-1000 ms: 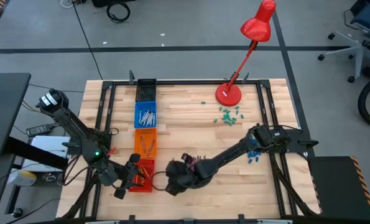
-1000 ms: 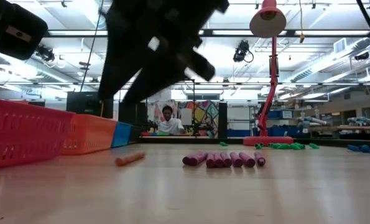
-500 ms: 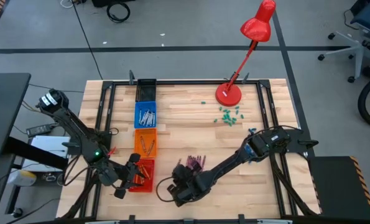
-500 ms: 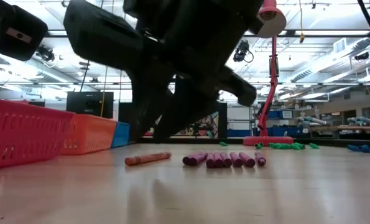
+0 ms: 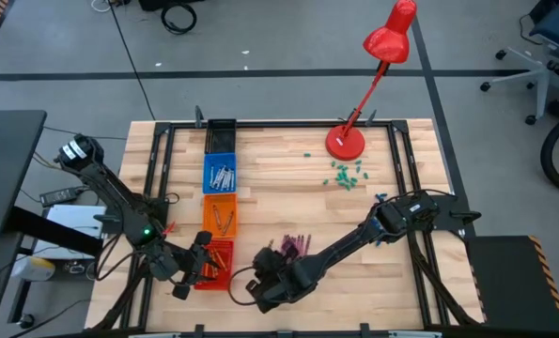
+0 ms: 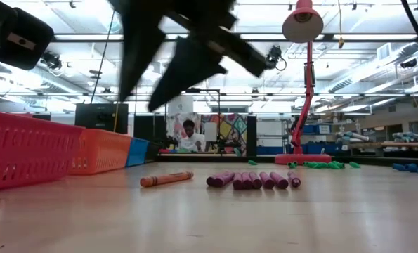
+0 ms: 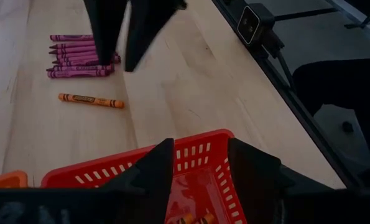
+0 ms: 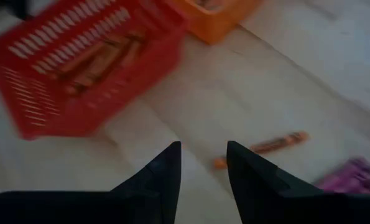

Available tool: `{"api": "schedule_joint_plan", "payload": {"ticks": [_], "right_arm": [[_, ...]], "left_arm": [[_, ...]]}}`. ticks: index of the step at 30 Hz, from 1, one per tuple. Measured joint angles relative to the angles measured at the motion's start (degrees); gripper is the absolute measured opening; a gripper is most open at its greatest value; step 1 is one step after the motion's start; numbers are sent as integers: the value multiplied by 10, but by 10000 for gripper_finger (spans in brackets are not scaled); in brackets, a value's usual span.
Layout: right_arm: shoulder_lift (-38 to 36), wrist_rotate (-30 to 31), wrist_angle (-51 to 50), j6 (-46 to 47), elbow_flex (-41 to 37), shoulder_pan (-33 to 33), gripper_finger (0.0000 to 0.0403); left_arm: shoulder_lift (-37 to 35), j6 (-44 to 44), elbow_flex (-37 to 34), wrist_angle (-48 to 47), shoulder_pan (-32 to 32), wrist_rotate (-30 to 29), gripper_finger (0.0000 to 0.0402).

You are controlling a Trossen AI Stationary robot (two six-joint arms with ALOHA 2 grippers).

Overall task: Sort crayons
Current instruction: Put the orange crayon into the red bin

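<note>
Pale wooden table (image 5: 288,202) under bright shop lights; on it a lone orange crayon (image 7: 91,100) lies flat near the red basket (image 7: 191,155), its paper label too small to read. Just beyond it a row of magenta crayons (image 6: 251,180) lies side by side, wrappers printed but unreadable. More orange crayons (image 8: 91,59) rest inside the red basket; an orange basket (image 5: 219,215) and a blue basket (image 5: 220,174) with grey crayons (image 5: 221,176) stand in line behind. The right gripper (image 8: 203,162) hangs above the lone crayon, fingers spread and empty. The left gripper (image 7: 199,163) hovers over the red basket, fingers apart, holding nothing. A red lamp (image 5: 373,75) stands at the far side, green bits (image 5: 345,174) beside its base
</note>
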Motion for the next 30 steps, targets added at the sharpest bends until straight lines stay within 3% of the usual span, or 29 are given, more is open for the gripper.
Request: {"api": "schedule_joint_plan", "payload": {"ticks": [7,15,20,30], "right_arm": [[13,2,81,-1,0,6,132],[19,0,-65,104,-1,2,132],[18,7,-74,70,0,-9,132],[18,-51,-55,79,-36,-48,132]], "left_arm": [[0,0,0,-1,0,0,164],[0,5,0,-1,4,0,164],[0,11,0,-1,4,0,164],[0,9,0,-1,4,0,164]]}}
